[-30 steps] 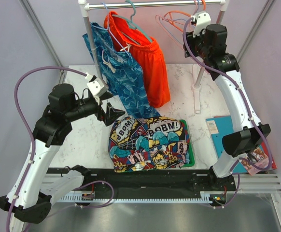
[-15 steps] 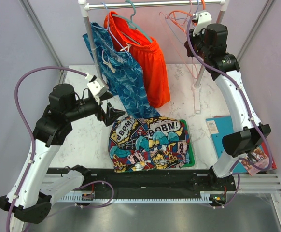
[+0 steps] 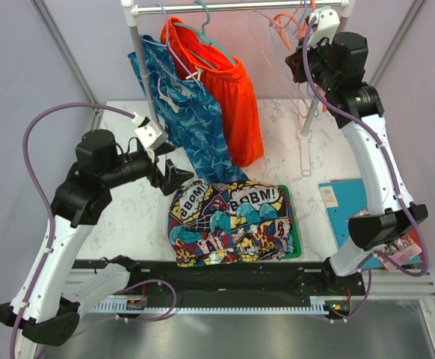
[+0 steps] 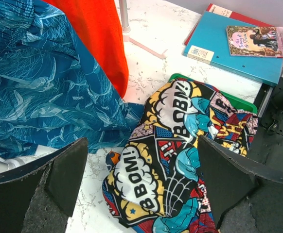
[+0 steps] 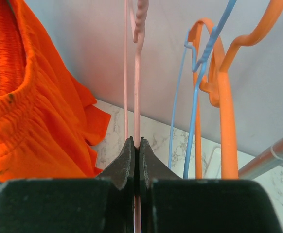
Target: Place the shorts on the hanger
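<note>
Pinching the thin shaft of the pale pink hanger (image 5: 137, 73), the right gripper (image 5: 136, 145) has its fingers pressed together on it up by the rail (image 3: 240, 6). Orange hangers (image 5: 224, 111) and a blue wire hanger (image 5: 195, 116) hang just beside it. The comic-print shorts (image 3: 232, 221) lie crumpled on a green mat (image 3: 297, 232) at the near middle of the marble table (image 3: 277, 134), well apart from that gripper. Their bursts read roughly "BOOM!". The left gripper (image 4: 142, 141) hovers just beside the shorts' left edge, fingers spread wide, holding nothing. The label on the blue book (image 4: 234, 43) is too small to read.
</note>
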Controlling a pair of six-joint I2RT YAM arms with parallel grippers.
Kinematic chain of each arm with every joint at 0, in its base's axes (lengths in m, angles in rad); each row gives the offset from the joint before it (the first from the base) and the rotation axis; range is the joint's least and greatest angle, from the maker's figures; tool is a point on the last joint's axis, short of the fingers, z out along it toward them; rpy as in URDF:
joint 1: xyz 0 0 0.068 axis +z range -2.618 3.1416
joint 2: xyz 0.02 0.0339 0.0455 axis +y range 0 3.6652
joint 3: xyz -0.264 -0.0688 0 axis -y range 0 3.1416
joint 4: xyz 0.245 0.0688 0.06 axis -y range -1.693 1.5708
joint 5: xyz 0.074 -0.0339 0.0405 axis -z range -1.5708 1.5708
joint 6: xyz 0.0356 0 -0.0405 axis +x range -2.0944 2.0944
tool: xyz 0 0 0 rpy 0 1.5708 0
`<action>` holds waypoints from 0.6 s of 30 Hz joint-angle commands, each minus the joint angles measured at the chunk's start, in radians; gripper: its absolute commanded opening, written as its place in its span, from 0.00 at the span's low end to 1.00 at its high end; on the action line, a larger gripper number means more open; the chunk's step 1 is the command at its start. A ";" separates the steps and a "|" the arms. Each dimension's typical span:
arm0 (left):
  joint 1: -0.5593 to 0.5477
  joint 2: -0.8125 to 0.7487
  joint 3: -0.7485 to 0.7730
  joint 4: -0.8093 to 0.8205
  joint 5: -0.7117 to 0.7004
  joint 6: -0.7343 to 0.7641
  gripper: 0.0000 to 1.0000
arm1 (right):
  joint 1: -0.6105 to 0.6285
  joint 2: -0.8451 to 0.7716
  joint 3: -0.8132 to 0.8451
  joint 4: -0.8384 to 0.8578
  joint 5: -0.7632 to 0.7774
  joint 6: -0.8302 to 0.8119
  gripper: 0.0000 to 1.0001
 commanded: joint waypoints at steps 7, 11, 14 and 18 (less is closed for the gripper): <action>0.005 0.008 0.017 -0.037 0.037 0.007 1.00 | -0.003 -0.239 -0.098 -0.071 -0.071 0.023 0.00; 0.005 0.004 0.006 -0.040 0.038 0.012 1.00 | -0.003 -0.364 -0.181 -0.174 -0.046 -0.009 0.00; 0.005 -0.009 -0.014 -0.042 0.038 0.016 1.00 | -0.003 -0.453 -0.254 -0.242 -0.062 -0.052 0.00; 0.005 -0.030 -0.048 -0.049 0.045 0.013 0.99 | -0.003 -0.660 -0.403 -0.343 -0.106 -0.125 0.00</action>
